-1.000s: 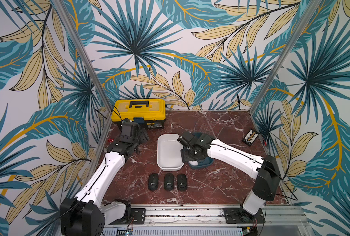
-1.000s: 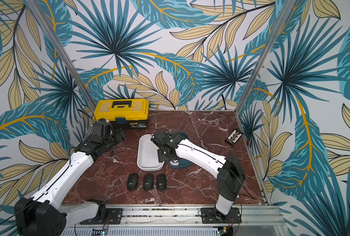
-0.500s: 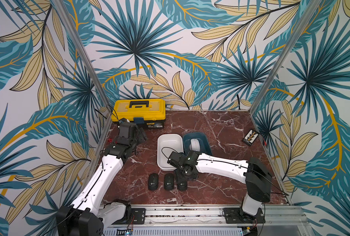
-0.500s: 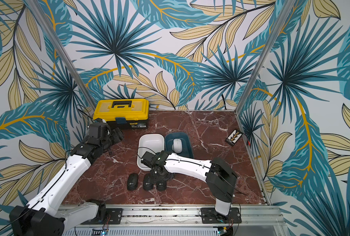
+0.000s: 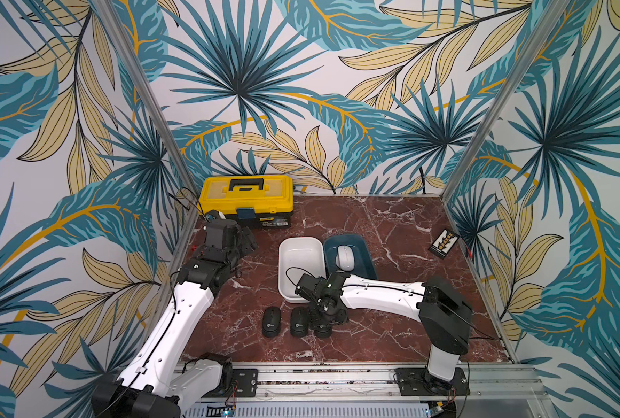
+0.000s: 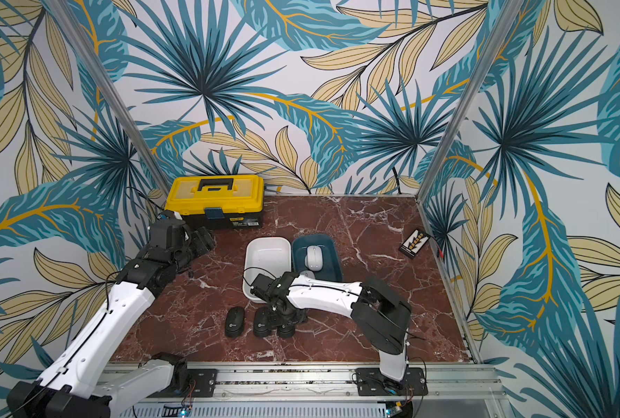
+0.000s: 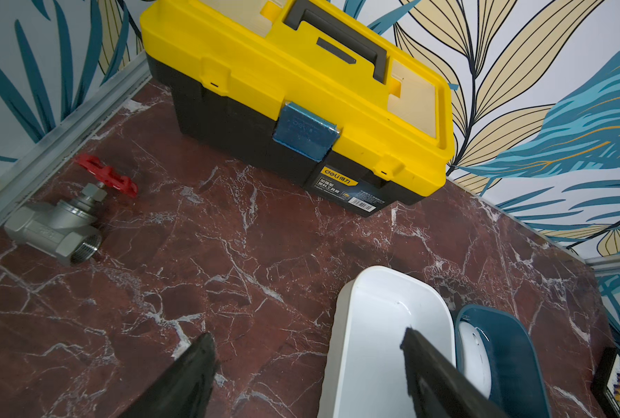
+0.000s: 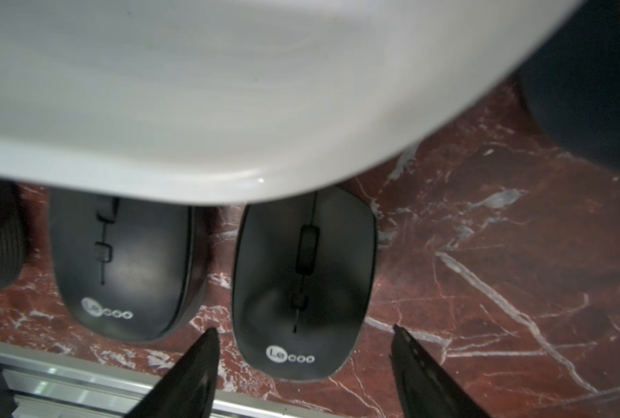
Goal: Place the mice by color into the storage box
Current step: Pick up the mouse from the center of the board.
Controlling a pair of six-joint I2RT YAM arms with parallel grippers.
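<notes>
Three small, oval, matte black mice, each with a round white logo at the rear, are lying side by side in a row on the red-brown marbled table (image 5: 391, 224). They are sitting just in front of the shallow, rounded-rectangular white plastic bin (image 5: 301, 264). They are the first black mouse (image 5: 272, 321), the middle black mouse (image 5: 298, 321) and the third black mouse (image 8: 301, 289), which is lying mostly hidden under the arm in both top views. One glossy white oval mouse (image 5: 345, 257) is resting inside the dark teal plastic bin (image 5: 364, 249), which is standing right against the white plastic bin's side. Whether a second white one is lying beneath the arm I cannot tell. That is making two bins, three black mice and one white mouse in plain sight.

The right gripper (image 8: 303, 333) is reaching down over the third black mouse. Its jaws are spreading wider than the shell, with one finger on each side of the rear and a gap showing at both tips, so it is not gripping. The left gripper (image 7: 308, 340) is hovering above bare table near the yellow-and-black plastic toolbox (image 7: 301, 72), with its jaws apart and grasping nothing
</notes>
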